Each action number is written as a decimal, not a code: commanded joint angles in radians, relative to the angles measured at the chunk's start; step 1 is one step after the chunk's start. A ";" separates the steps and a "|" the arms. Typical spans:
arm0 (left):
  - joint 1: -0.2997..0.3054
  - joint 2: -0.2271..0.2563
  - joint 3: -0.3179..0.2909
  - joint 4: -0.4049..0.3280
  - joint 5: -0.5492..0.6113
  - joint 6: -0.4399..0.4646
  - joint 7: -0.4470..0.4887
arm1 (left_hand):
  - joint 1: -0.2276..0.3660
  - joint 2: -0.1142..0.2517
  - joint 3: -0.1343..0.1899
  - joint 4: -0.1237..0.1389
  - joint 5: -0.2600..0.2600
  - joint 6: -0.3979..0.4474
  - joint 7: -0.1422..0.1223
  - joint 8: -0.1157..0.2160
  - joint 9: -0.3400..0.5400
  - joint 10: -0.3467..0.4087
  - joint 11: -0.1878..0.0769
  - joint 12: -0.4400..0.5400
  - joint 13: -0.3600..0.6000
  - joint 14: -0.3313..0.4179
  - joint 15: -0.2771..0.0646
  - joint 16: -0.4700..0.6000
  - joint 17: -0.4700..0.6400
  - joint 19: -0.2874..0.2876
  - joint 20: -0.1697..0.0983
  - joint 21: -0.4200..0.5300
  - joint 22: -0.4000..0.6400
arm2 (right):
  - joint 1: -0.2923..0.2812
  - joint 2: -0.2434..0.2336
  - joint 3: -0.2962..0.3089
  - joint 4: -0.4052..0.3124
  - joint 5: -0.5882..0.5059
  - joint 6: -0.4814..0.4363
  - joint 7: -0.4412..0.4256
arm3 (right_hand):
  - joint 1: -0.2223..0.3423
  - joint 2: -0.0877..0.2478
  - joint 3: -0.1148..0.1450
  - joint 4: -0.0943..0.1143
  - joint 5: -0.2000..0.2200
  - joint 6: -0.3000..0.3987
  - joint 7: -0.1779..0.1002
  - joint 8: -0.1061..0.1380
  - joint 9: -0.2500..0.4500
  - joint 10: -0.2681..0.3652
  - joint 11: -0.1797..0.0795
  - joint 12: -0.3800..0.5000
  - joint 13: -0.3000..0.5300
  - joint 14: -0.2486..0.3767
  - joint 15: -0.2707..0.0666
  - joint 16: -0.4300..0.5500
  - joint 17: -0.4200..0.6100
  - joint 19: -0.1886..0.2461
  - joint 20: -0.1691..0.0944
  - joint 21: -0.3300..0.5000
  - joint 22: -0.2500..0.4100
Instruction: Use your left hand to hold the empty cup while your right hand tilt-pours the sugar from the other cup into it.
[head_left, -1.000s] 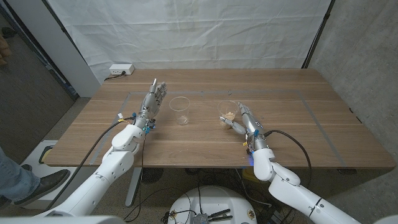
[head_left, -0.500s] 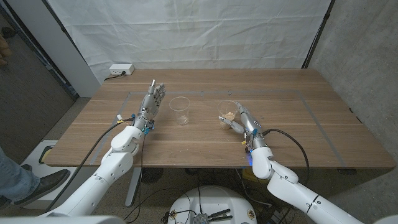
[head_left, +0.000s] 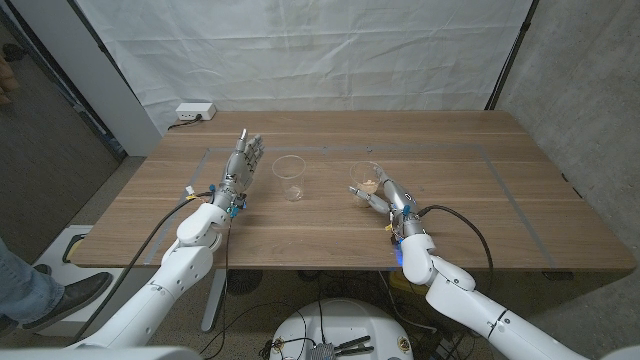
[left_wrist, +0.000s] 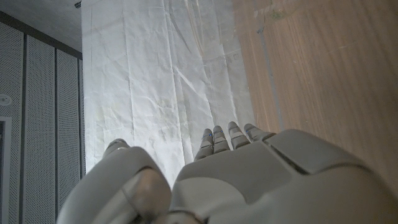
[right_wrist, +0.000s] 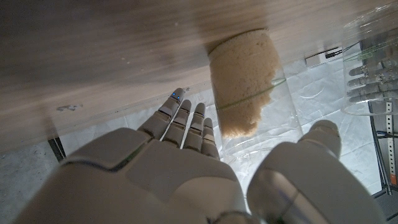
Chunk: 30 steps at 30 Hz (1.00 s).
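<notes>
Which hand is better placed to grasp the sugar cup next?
The right hand: its fingers already reach beside the sugar cup. The left hand stands open beside the empty cup, on the far side from the sugar.

right hand (head_left: 385, 194) beside sugar cup (head_left: 366, 182), left hand (head_left: 240, 166) near empty cup (head_left: 289, 177).

White-shelled arms; black cables; silver-grey fingers (head_left: 246, 148)

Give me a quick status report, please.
Left hand open beside empty cup. Right hand open at sugar cup, not gripping. Nothing between cups.
</notes>
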 joint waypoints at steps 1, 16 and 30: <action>-0.007 -0.002 -0.003 0.013 -0.006 0.004 -0.011 | 0.001 0.009 -0.006 -0.001 -0.003 0.008 0.000 -0.003 0.002 0.008 -0.008 -0.001 0.003 0.004 0.000 0.000 0.004 -0.007 0.003 0.002 0.002 | 0.000 0.020 0.004 0.021 0.022 0.032 -0.045 | 0.041 0.015 -0.007 -0.003 0.006 0.097 -0.036 0.023 0.003 0.136 -0.051 0.036 0.006 0.105 -0.057 0.009 0.005 0.081 -0.045 0.018 0.007; -0.003 0.002 0.002 -0.005 0.044 0.010 0.052 | 0.079 0.054 0.027 -0.034 -0.009 0.025 0.000 -0.001 0.002 0.029 -0.015 0.001 0.003 0.017 0.002 0.001 0.001 -0.004 0.006 0.003 -0.001 | 0.000 0.035 0.008 0.057 0.020 0.099 -0.111 | 0.121 0.073 0.002 -0.004 -0.001 0.325 -0.133 0.072 0.008 0.333 -0.119 0.076 0.004 0.246 -0.089 0.004 0.006 0.175 -0.064 0.032 0.011; 0.047 0.085 0.005 -0.095 0.160 0.040 0.172 | 0.278 0.089 0.089 -0.140 -0.047 0.081 0.017 0.009 0.004 0.098 -0.001 0.009 0.004 0.075 0.007 0.006 -0.001 0.025 0.005 0.009 -0.002 | 0.001 0.035 0.020 0.071 0.050 0.150 -0.112 | 0.172 0.096 0.018 -0.016 -0.003 0.359 -0.149 0.075 0.009 0.358 -0.131 0.076 0.004 0.263 -0.102 -0.003 0.006 0.188 -0.074 0.032 0.013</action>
